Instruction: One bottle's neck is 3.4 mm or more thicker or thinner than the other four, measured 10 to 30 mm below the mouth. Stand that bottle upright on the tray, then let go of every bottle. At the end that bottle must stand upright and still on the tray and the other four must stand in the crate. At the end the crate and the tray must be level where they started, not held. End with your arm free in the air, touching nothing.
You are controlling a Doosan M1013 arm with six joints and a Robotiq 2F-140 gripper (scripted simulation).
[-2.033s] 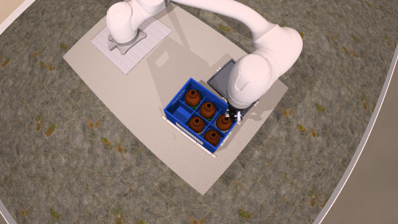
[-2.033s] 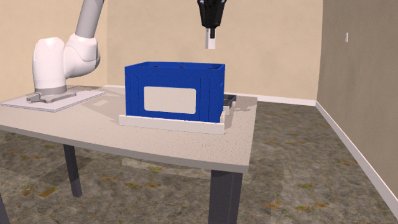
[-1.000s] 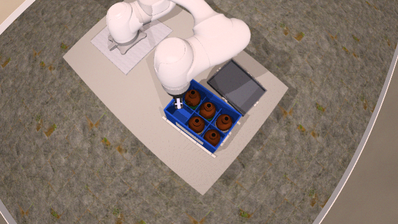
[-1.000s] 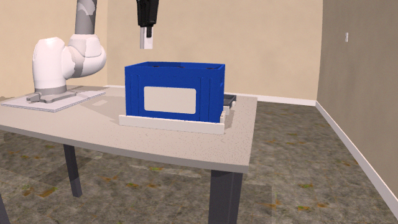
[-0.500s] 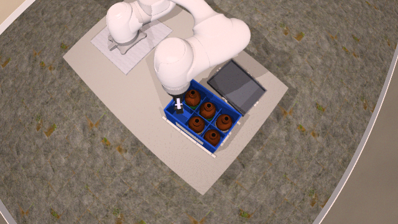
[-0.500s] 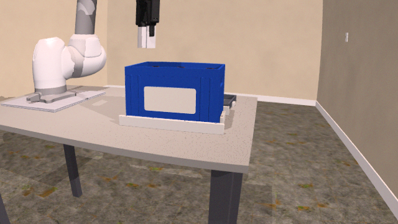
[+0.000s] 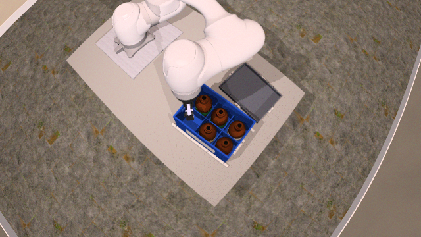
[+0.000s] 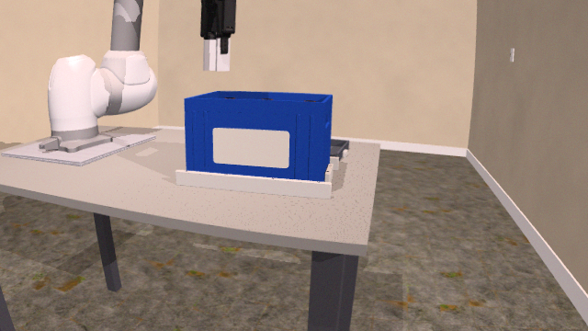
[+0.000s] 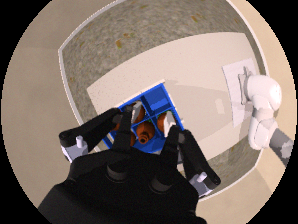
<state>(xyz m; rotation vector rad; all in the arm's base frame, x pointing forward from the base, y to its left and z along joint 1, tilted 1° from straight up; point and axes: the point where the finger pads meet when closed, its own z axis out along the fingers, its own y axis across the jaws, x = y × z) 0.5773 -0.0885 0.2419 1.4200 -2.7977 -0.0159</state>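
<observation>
Below the tool (image 7: pixel 189 112) (image 8: pixel 217 55) (image 9: pixel 153 112), top view: 5 brown bottles (image 7: pixel 208 131) (image 9: pixel 145 134) in the crate (image 7: pixel 177 119) (image 8: pixel 257 110) (image 9: pixel 165 92); likely smooth, slippery, topple-prone.

Exterior: tool above crate, nothing clamped.

Wrist: fingers part-open; grip necks squarely.

- The fingers of the gripper (image 7: pixel 189 112) (image 8: pixel 217 69) (image 9: pixel 152 116) have left their place by the bottle nearest the tray's far corner (image 7: pixel 237 129) (image 9: pixel 133 139), which now lies well apart from them
- The unfilled compartment (image 7: pixel 196 122) (image 9: pixel 157 97), well apart from the fingers two seconds ago, now sits below them, partly covered in the top view
- The arm (image 7: pixel 230 43) (image 8: pixel 127 28) has swung off the tray (image 7: pixel 250 92) (image 8: pixel 340 148), uncovering it, well apart from the fingers
- Beside each other in the exterior view, two pale pads (image 8: pixel 209 55) now show, where one showed a second ago
</observation>
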